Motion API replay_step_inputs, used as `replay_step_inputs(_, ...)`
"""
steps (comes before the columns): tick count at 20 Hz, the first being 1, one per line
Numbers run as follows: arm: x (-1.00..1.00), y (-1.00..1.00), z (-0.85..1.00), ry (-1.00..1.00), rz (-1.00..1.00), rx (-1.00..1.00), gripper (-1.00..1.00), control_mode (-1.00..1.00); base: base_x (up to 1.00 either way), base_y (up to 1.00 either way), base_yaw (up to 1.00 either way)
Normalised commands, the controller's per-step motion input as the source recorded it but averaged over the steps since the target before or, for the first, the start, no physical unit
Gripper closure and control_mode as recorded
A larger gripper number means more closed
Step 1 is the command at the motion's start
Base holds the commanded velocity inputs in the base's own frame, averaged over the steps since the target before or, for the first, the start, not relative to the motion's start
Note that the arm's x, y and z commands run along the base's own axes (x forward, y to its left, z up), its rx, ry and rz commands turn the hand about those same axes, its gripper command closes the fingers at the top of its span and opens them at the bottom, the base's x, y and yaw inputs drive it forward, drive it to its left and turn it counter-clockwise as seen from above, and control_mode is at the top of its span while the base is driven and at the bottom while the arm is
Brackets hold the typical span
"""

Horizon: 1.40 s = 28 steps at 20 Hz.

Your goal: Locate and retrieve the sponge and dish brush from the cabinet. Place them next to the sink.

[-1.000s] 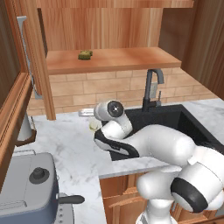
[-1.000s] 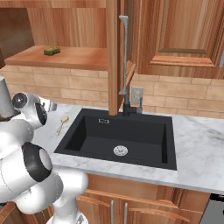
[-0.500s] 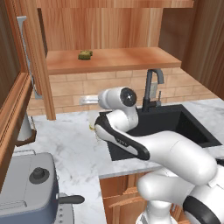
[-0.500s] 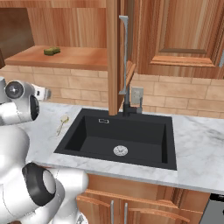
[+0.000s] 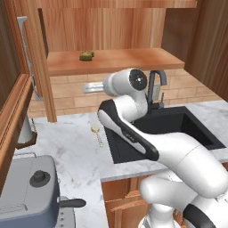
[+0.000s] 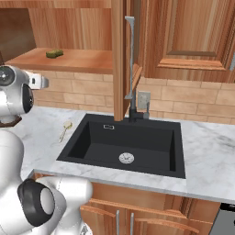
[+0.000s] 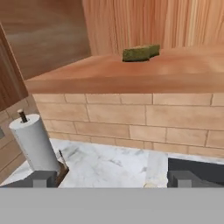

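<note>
Sponge (image 7: 141,53) on the cabinet (image 5: 133,33) shelf: probably light, soft; pinch its long sides. Claw (image 7: 111,178) open, empty.

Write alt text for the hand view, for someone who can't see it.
An olive-green sponge lies on the wooden cabinet shelf, above a brick backsplash. The open tool points toward it from below, with a paper towel roll on the marble counter.

1. A home kitchen (rendered, not photographed).
2. A black sink (image 6: 124,147) with a faucet (image 6: 133,94) sits in a white marble counter (image 6: 206,151).
3. Reddish wood cabinets (image 6: 183,36), a brick backsplash (image 6: 193,103) and a paper towel roll (image 7: 35,142) show it.
</note>
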Motion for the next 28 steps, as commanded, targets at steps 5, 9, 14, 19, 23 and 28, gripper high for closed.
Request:
replay_step_inputs(5, -0.04, -0.01, 0.30, -0.02, -0.01, -0.24, -1.00, -1.00, 0.00, 0.00, 0.00)
replay_step_inputs(9, -0.01, -0.07, 0.34, 0.00, -0.06, -0.16, -1.00, -1.00, 0.00, 0.00, 0.00)
replay_step_inputs(14, 0.00, -0.07, 0.54, 0.00, -0.11, -0.09, -1.00, -1.00, 0.00, 0.00, 0.00)
replay_step_inputs(19, -0.02, -0.02, 0.31, -0.01, -0.08, -0.04, -1.00, -1.00, 0.00, 0.00, 0.00)
replay_step_inputs(23, 0.02, -0.08, 0.00, 0.00, -0.05, 0.05, -1.00, -1.00, 0.00, 0.00, 0.00)
replay_step_inputs(28, 0.30, -0.07, 0.00, -0.06, -0.03, 0.12, -1.00, -1.00, 0.00, 0.00, 0.00)
